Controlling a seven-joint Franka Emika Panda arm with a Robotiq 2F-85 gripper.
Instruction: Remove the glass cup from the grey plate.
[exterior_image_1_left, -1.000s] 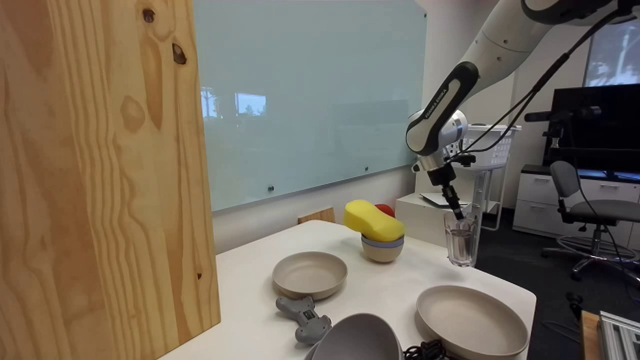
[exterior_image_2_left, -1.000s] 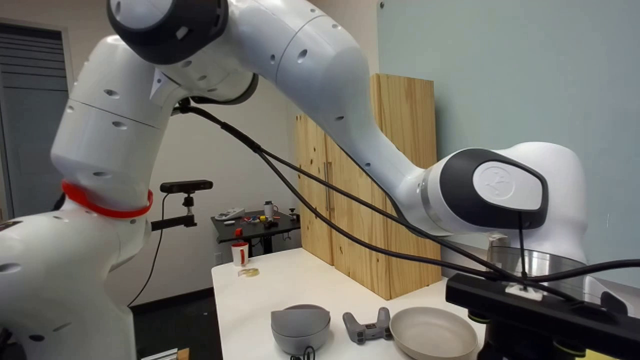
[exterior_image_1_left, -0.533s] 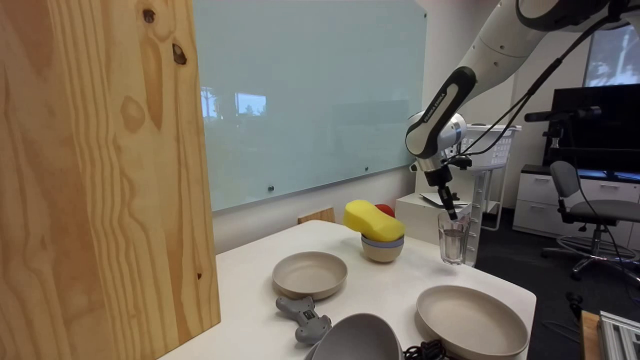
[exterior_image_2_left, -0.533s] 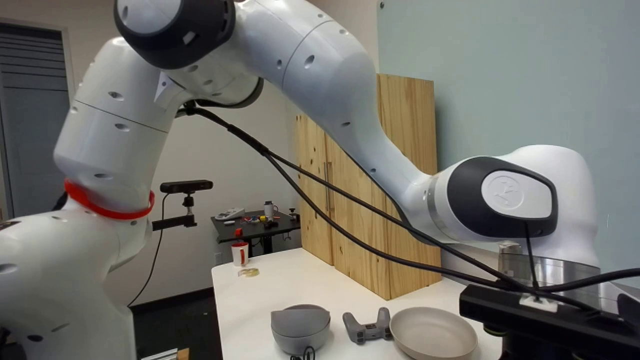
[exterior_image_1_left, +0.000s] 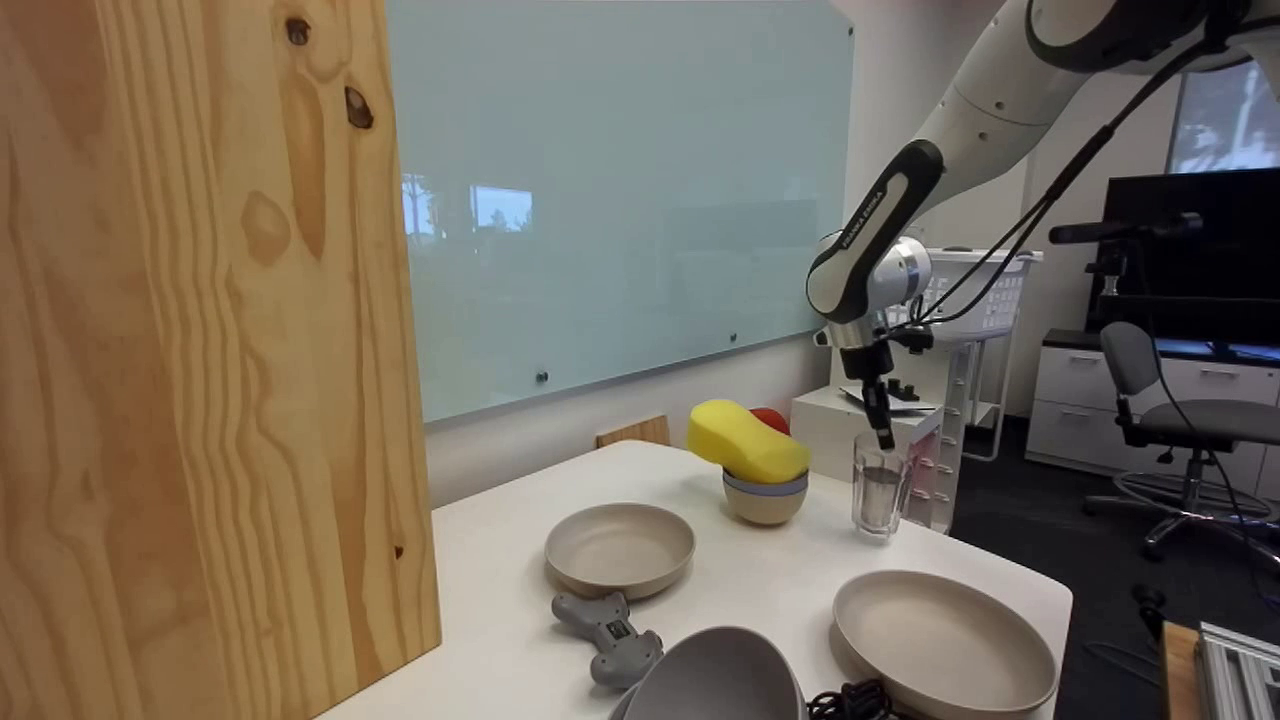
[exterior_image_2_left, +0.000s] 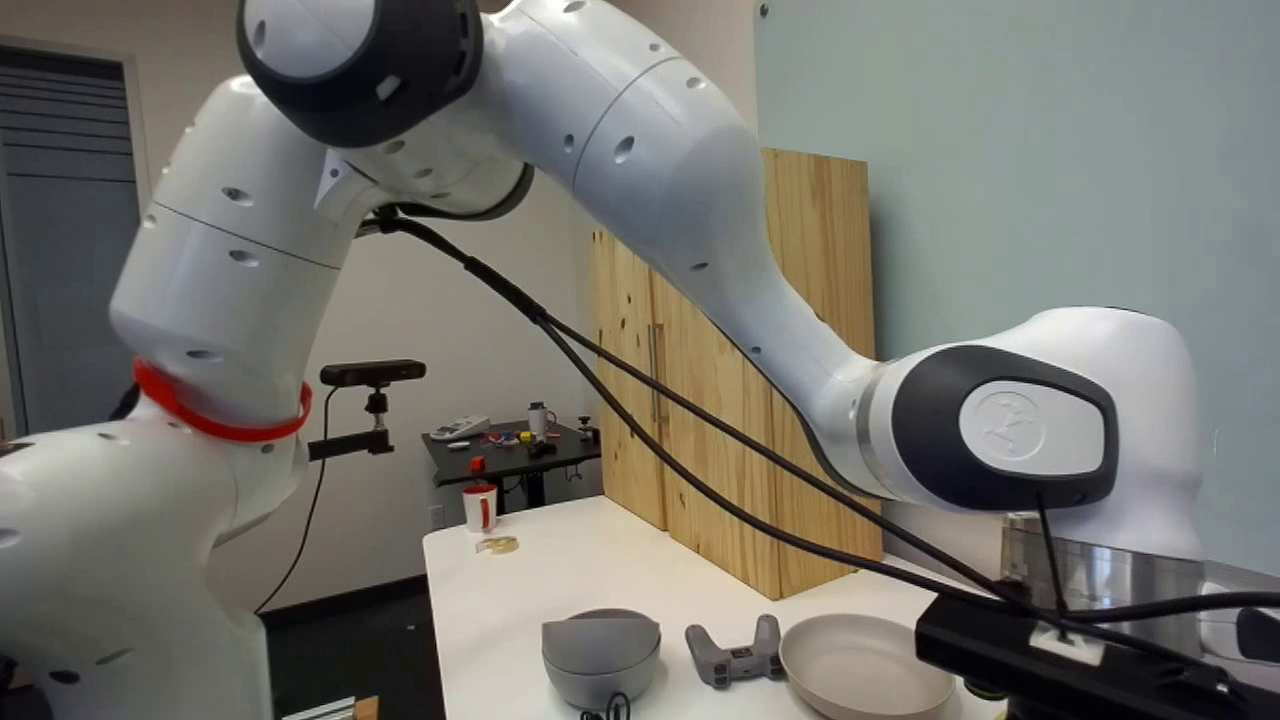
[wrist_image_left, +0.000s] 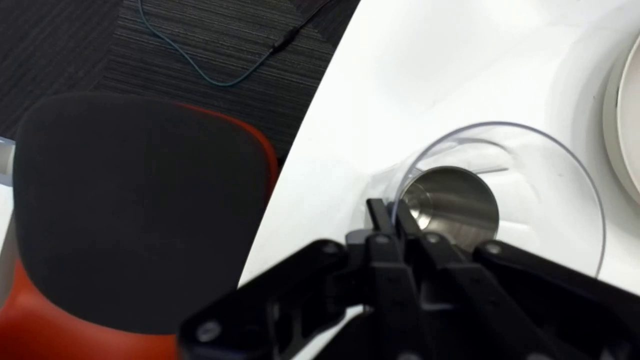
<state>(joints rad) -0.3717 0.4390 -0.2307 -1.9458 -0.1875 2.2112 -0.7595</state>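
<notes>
The gripper (wrist_image_left: 393, 212) is clamped on the wall of the cup (exterior_image_1_left: 877, 500), one finger inside, one outside. The cup is apart from the plate (exterior_image_1_left: 945, 640); base contact with the table (exterior_image_1_left: 770, 580) cannot be determined. Wrist view: table edge left of the gripper. The arm (exterior_image_1_left: 985, 112) reaches out, gripper pointing down.

Pale wall (exterior_image_2_left: 480, 350); dark floor (wrist_image_left: 115, 55); wooden cabinet (exterior_image_1_left: 220, 380)
</notes>
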